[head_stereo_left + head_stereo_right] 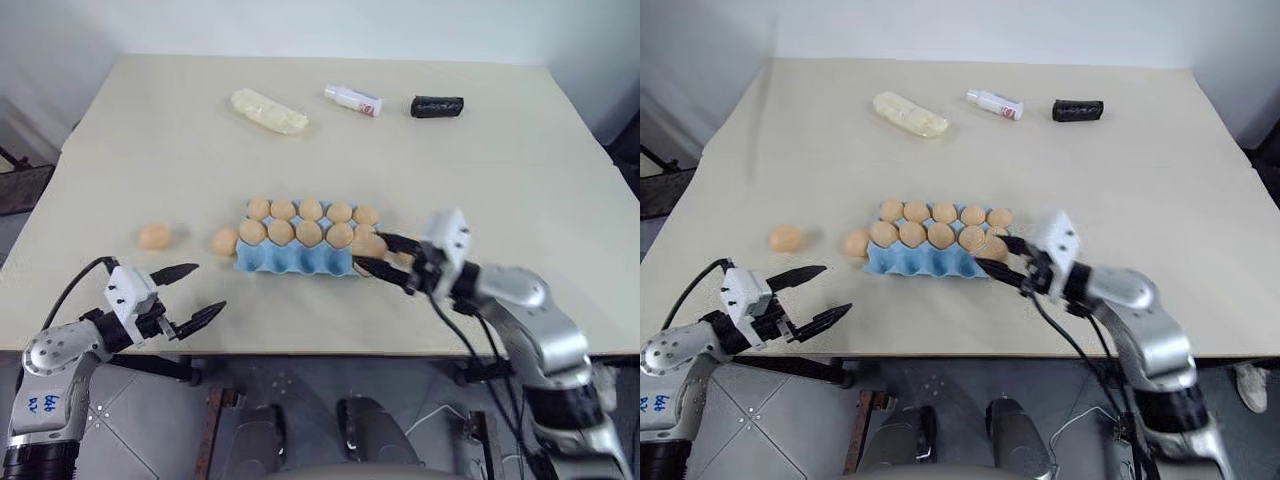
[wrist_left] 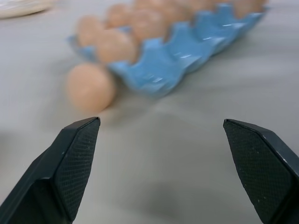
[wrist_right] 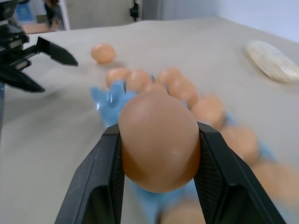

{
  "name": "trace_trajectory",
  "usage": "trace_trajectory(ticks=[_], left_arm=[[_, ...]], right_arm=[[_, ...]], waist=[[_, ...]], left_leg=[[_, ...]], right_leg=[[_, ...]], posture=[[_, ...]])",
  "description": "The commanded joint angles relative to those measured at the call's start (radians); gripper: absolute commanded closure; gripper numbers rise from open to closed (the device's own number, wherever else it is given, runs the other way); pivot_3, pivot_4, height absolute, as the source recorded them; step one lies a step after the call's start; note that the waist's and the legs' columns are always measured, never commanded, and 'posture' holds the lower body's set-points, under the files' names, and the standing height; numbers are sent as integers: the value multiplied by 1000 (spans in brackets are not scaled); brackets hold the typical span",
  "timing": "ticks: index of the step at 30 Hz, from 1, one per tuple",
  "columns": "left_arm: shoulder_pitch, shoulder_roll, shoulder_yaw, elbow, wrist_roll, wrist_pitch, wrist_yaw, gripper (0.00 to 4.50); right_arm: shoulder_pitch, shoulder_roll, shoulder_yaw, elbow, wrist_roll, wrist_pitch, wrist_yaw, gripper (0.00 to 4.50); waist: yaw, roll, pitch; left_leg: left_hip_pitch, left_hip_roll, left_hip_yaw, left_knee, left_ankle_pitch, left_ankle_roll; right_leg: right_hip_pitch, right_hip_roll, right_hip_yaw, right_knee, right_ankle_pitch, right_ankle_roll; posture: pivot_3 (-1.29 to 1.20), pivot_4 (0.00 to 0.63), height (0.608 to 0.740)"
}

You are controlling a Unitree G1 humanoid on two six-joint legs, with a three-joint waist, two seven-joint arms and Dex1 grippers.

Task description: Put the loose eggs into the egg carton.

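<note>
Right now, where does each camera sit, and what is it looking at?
Head pair: look forward and down over the beige table, the light blue moulded egg carton and both arms.
Left wrist: past open fingers at a loose tan egg beside the carton.
Right wrist: along fingers gripping a held tan egg.
All share the carton.

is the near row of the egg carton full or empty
Mostly empty, as far as the head view shows: the egg carton has bare blue cups along its near edge, while eggs fill the two rows behind. The right gripper holds an egg above it.
</note>
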Motion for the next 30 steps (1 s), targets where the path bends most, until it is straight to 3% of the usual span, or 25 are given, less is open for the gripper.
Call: trace_trajectory(ticks=[1,5,13,20,23,26,30], left_arm=[[13,-3,25,-48,-16,2,24,0],[22,-6,32,-77,-23,11,43,0],[30,2,44,-111,-40,31,54,0],[-56,11,-45,-122,-38,67,6,0],[-120,5,-124,-111,-16,69,-27,0],[-199,-11,-208,-83,1,73,-56,0],[-291,-36,-280,-32,16,64,-84,0]], right_arm=[[-42,21,39,89,-57,-36,-14,2894],[-60,26,58,139,-79,-56,4,2894],[-4,-13,9,21,14,-46,96,73],[189,-138,-215,-113,93,-74,105,27],[358,-188,-352,-154,72,-138,112,27],[530,-181,-495,-160,55,-210,83,27],[674,-138,-579,-121,20,-324,55,27]], waist=[[13,0,0],[14,0,0],[9,0,0],[26,1,0],[37,1,0],[43,1,0],[34,2,-1]], left_leg=[[-2,0,0,0,0,0],[-9,-1,0,0,-3,2],[-14,2,0,1,-3,1],[-11,2,-1,3,-1,1],[-12,1,-1,2,-1,1],[-11,1,-1,1,-1,1],[-10,1,1,2,-1,1]], right_leg=[[-1,0,-1,-1,0,0],[-6,-2,-4,-4,0,0],[-13,-4,-18,-1,0,-1],[-7,-7,-23,-1,0,-2],[-6,-9,-24,-3,0,-2],[-4,-8,-25,-5,0,-2],[-2,-7,-24,-5,0,-2]], posture=[[0,150,740],[0,150,740],[0,150,740],[0,150,740],[0,150,740],[0,150,740],[0,150,740]])
